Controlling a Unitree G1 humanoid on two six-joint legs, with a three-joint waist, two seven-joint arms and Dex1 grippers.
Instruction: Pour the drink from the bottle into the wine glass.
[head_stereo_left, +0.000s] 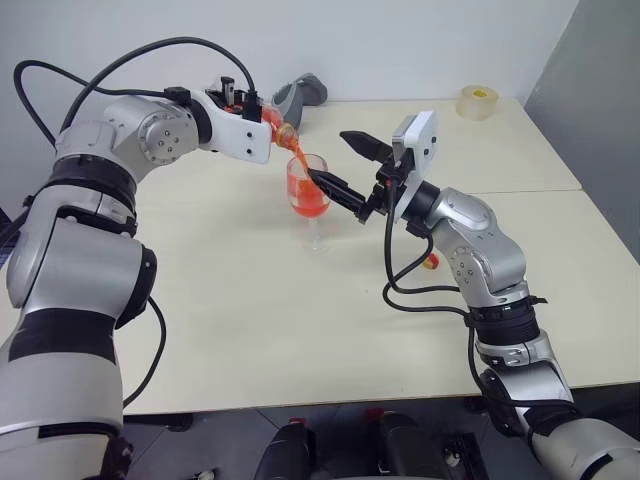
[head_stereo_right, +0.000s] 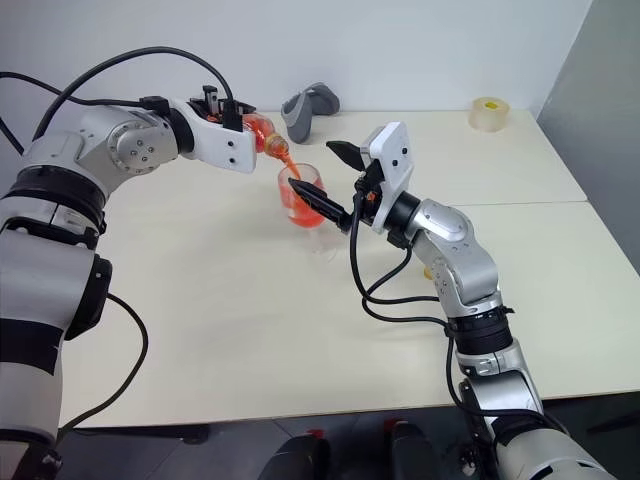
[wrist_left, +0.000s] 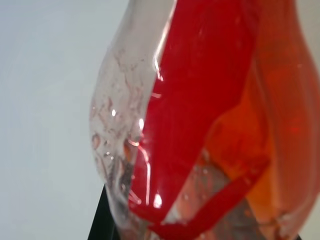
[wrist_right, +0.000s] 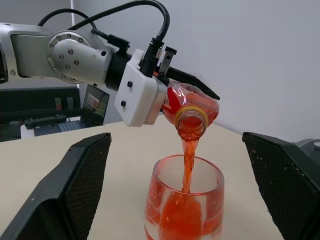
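My left gripper (head_stereo_left: 262, 118) is shut on the small clear bottle (head_stereo_left: 281, 129), which is tilted with its open mouth down over the wine glass (head_stereo_left: 308, 196). A stream of red-orange drink (wrist_right: 188, 156) runs from the bottle's mouth into the glass bowl, where the liquid stands well up the sides. The glass stands upright on the table. In the left wrist view the bottle's red label (wrist_left: 200, 100) sits close to the camera. My right gripper (head_stereo_left: 326, 153) is open, its fingers spread wide with nothing held. The glass bowl is just beyond the fingertips, and the lower one is close beside it.
The cream table (head_stereo_left: 250, 330) has a grey object (head_stereo_left: 300, 93) at the back and a roll of tape (head_stereo_left: 478, 102) at the far right corner. A small yellow and red thing (head_stereo_left: 431, 262) lies beside my right forearm. The table's right edge runs near that arm.
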